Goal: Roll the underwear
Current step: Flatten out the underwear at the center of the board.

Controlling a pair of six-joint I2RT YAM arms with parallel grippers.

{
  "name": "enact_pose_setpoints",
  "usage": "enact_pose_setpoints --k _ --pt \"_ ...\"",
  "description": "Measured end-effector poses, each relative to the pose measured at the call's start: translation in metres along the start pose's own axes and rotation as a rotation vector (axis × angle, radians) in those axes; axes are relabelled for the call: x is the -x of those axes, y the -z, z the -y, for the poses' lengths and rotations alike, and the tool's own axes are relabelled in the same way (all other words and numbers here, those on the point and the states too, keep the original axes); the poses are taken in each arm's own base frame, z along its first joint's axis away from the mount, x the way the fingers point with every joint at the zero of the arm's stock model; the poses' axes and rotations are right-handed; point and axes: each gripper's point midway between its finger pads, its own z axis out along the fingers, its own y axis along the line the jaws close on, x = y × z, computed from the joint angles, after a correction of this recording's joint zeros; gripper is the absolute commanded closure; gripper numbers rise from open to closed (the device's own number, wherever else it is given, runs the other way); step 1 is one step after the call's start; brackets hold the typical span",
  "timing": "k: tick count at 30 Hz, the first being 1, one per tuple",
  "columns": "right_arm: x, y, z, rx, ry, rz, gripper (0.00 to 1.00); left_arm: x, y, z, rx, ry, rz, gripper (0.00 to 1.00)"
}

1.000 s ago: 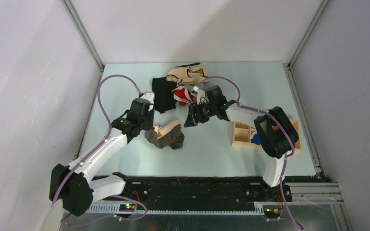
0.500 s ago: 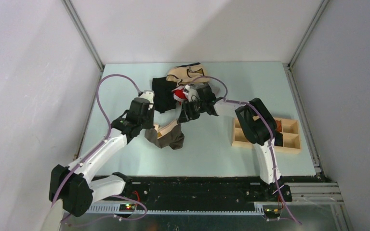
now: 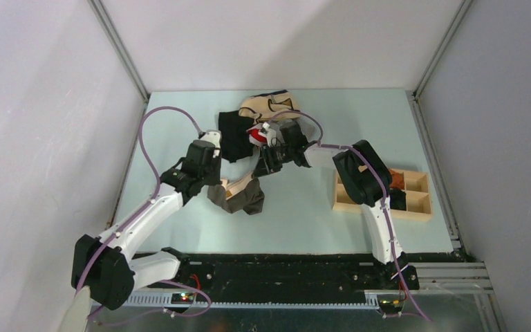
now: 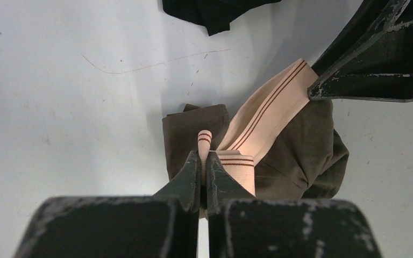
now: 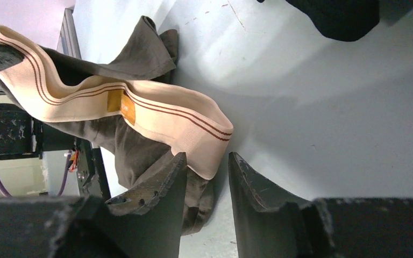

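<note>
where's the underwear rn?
Top view: the underwear sits left of centre on the table, just below the black garment, its waistband pinched in the left gripper.

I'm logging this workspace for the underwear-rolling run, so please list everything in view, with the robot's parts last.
underwear: 1, olive-brown with a cream waistband, centre-left of the table
black garment: 1, black, beyond the underwear
beige garment: 1, beige with dark trim, far edge
red and white cloth: 1, beside the black garment, partly hidden
wooden tray: 1, pale wood, divided, right side; contents mostly hidden
table: 1, pale green
left gripper: 1, black, shut on the waistband
right gripper: 1, black, jaws open around the waistband's other end
</note>
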Motion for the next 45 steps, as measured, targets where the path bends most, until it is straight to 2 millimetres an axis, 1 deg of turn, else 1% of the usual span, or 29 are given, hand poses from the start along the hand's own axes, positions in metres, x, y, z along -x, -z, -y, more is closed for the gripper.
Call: enact_pose_setpoints --k 3,5,8,11,12,13,14,18,21,23,24,25,27,29,31,32,33,34,35,36,37,38,40,42,43,45 --pt "0.002 0.000 -0.003 0.017 0.001 0.005 0.63 0.000 0.000 0.000 0.001 0.000 0.000 1.00" --pt "0.004 0.000 -0.005 0.027 0.002 0.007 0.66 0.000 0.000 0.000 0.001 0.001 0.000 1.00" --pt "0.008 0.000 -0.008 0.036 0.009 0.015 0.75 0.000 0.000 0.000 0.001 0.000 0.001 1.00" --pt "0.012 -0.001 -0.009 0.038 0.016 0.023 0.79 0.000 -0.001 0.000 0.001 0.000 0.000 1.00" --pt "0.012 -0.001 -0.009 0.038 0.016 0.025 0.94 0.000 -0.001 0.000 0.001 0.000 0.001 1.00" --pt "0.013 -0.001 -0.009 0.038 0.018 0.025 0.98 0.001 -0.001 0.000 0.001 0.000 0.001 1.00" --pt "0.014 -0.001 -0.008 0.036 0.020 0.027 1.00 0.001 -0.002 0.000 0.001 0.000 0.001 1.00" --pt "0.019 -0.001 -0.004 0.016 0.033 0.037 1.00 0.000 -0.003 -0.002 0.012 -0.002 -0.002 1.00" --pt "0.024 0.005 -0.002 0.005 0.049 0.045 1.00 0.004 -0.003 -0.011 0.038 0.008 0.001 1.00" --pt "0.033 0.017 -0.002 -0.011 0.061 0.060 1.00 0.013 -0.002 -0.026 0.070 0.044 0.011 1.00" --pt "0.040 0.026 -0.004 -0.022 0.072 0.075 1.00 0.020 -0.002 -0.037 0.093 0.075 0.022 1.00" --pt "0.050 0.039 -0.008 -0.034 0.086 0.098 1.00 0.027 -0.002 -0.049 0.116 0.104 0.034 1.00" --pt "0.079 0.075 -0.024 -0.059 0.148 0.170 1.00 0.040 -0.001 -0.070 0.148 0.167 0.059 1.00" --pt "0.112 0.114 -0.053 -0.074 0.242 0.263 1.00 0.058 0.003 -0.082 0.144 0.228 0.101 1.00" --pt "0.142 0.158 -0.093 -0.086 0.340 0.368 1.00 0.078 0.009 -0.077 0.087 0.262 0.146 1.00" --pt "0.150 0.173 -0.112 -0.086 0.381 0.407 1.00 0.091 0.013 -0.070 0.044 0.275 0.176 1.00" --pt "0.159 0.190 -0.136 -0.082 0.431 0.449 1.00 0.104 0.018 -0.063 0.004 0.283 0.203 1.00" --pt "0.164 0.204 -0.158 -0.076 0.477 0.486 1.00 0.117 0.024 -0.056 -0.039 0.291 0.236 1.00" --pt "0.166 0.214 -0.175 -0.070 0.513 0.512 1.00 0.133 0.033 -0.050 -0.079 0.297 0.279 0.99" --pt "0.167 0.225 -0.196 -0.064 0.552 0.544 1.00 0.143 0.041 -0.045 -0.110 0.302 0.315 0.96" --pt "0.165 0.232 -0.208 -0.059 0.573 0.561 1.00 0.152 0.050 -0.041 -0.140 0.302 0.348 0.95" --pt "0.160 0.238 -0.220 -0.057 0.590 0.576 1.00 0.160 0.062 -0.035 -0.178 0.301 0.386 0.93" --pt "0.145 0.244 -0.234 -0.054 0.600 0.584 1.00 0.168 0.082 -0.026 -0.238 0.294 0.434 0.92" --pt "0.130 0.244 -0.238 -0.055 0.589 0.574 1.00 0.171 0.100 -0.016 -0.296 0.277 0.465 0.92" --pt "0.118 0.243 -0.236 -0.060 0.571 0.559 1.00 0.171 0.107 -0.011 -0.326 0.269 0.478 0.92" --pt "0.098 0.239 -0.231 -0.068 0.540 0.530 1.00 0.164 0.117 -0.002 -0.377 0.262 0.483 0.92"
